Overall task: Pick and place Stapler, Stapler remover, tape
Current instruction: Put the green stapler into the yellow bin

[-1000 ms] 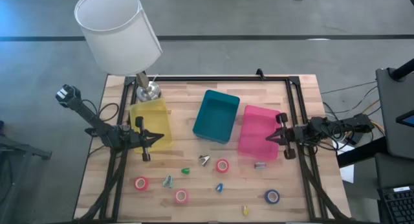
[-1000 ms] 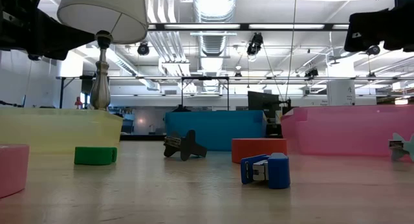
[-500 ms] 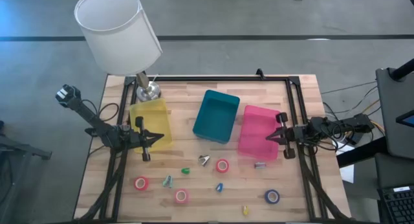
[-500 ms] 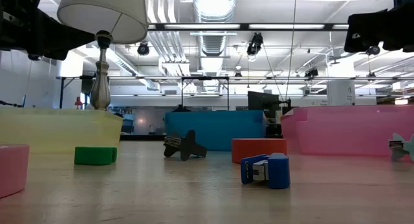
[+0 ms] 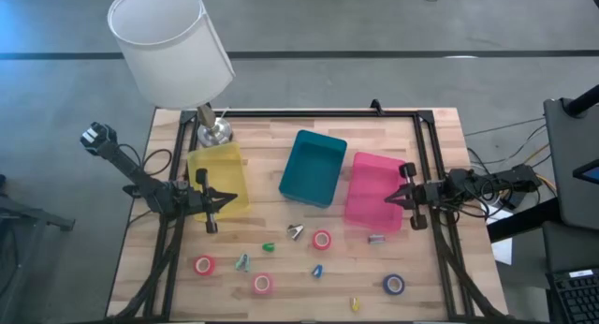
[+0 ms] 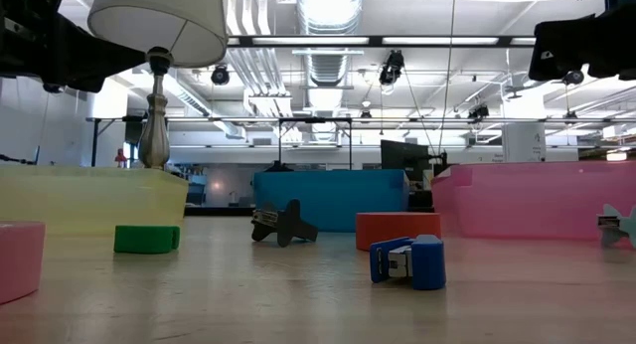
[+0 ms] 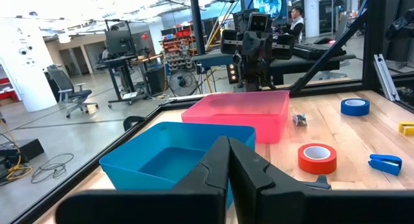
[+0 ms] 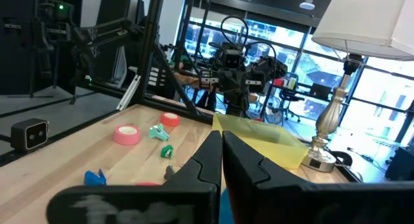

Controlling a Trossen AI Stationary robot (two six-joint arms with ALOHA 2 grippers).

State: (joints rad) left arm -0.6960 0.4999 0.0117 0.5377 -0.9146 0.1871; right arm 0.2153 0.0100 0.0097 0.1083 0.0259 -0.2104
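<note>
Three red-pink tape rolls (image 5: 204,265) (image 5: 263,284) (image 5: 322,240) and a blue-purple roll (image 5: 394,285) lie flat on the near half of the wooden table. Among them lie small staplers, one green (image 5: 269,246), one blue (image 5: 317,271) and one yellow (image 5: 356,303). A dark staple remover (image 5: 296,232) rests near the teal bin. My left gripper (image 5: 229,200) hangs shut and empty at the table's left side, over the yellow bin. My right gripper (image 5: 388,200) hangs shut and empty at the right side, over the pink bin's edge.
Across the table's middle stand a yellow bin (image 5: 217,177), a teal bin (image 5: 314,168) and a pink bin (image 5: 374,190). A lamp with a white shade (image 5: 170,41) stands at the far left corner. A small grey item (image 5: 376,238) lies just in front of the pink bin.
</note>
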